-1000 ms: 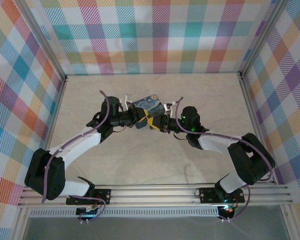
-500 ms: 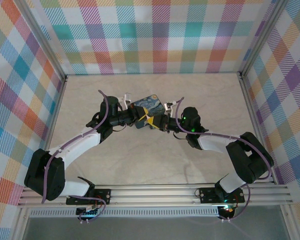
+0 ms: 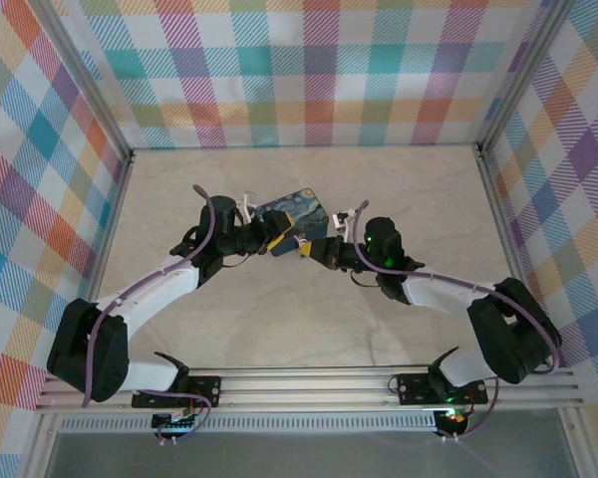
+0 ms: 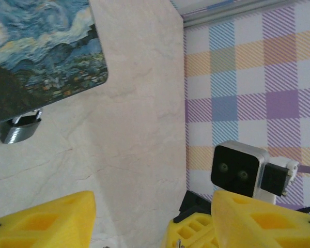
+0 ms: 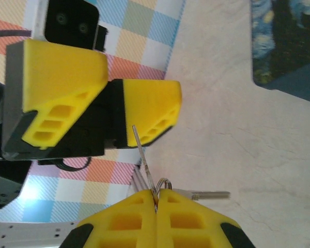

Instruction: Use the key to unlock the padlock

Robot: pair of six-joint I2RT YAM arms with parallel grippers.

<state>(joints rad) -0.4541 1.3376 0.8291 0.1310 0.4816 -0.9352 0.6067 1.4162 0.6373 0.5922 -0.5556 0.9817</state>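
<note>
we see right gripper [image 5: 156, 199] pinched tight on key [image 5: 163, 185] ring, blades splayed out. left gripper [image 4: 152, 212] gaping wide, holding nothing. padlock [image 4: 20, 129] tucked at box [image 4: 41, 46] edge, on table [image 4: 134, 103].

Padlock [image 4: 20, 129] peeks out from under the tin box [image 4: 41, 57], top of its shackle tucked behind the box's edge, and the box itself runs off the top and left of the left wrist view. Over to the key [image 5: 196, 195] bunch: heads swallowed between the right gripper [image 5: 156, 199] fingers, just blades and a sliver of ring poking out. From the top camera, both too small to make out
</note>
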